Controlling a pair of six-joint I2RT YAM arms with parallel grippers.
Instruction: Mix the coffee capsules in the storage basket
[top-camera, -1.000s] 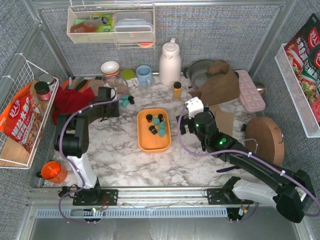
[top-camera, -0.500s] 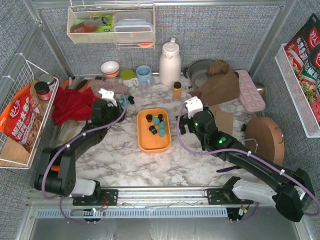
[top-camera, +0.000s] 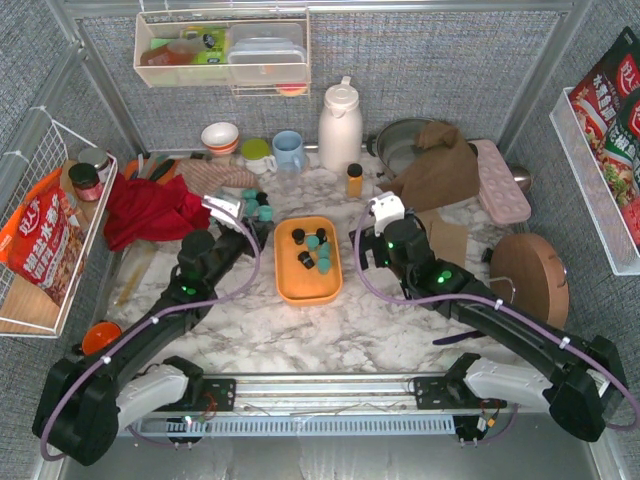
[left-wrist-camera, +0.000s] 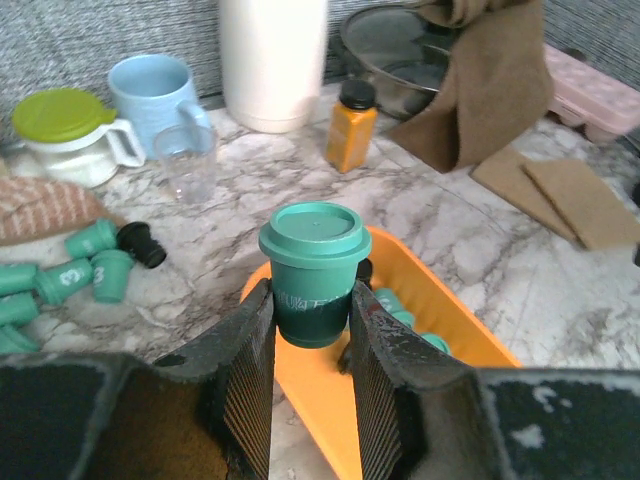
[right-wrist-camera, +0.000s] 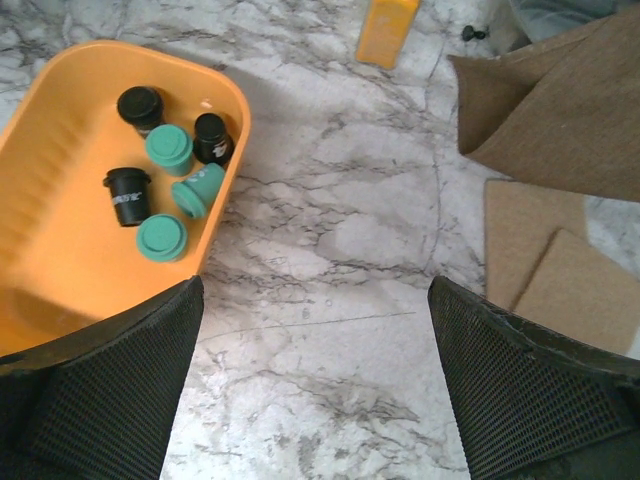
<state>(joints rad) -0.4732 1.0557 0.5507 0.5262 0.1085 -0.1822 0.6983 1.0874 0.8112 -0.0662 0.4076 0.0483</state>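
Item 1, loose coffee capsules (left-wrist-camera: 90, 270): lying on the table (top-camera: 330, 330), at 9 o'clock in the left wrist view.
Item 2, left claw (left-wrist-camera: 310, 300): you are gripping one teal capsule (left-wrist-camera: 315, 250), upright. Seen overhead, the storage basket (top-camera: 308, 288) is lying at the claw's 4 o'clock, with its long axis running 12 to 6. This arm looks best placed for the drop.
Item 3, right claw (right-wrist-camera: 315, 385): gaping wide and empty, with the basket at its 9 o'clock.
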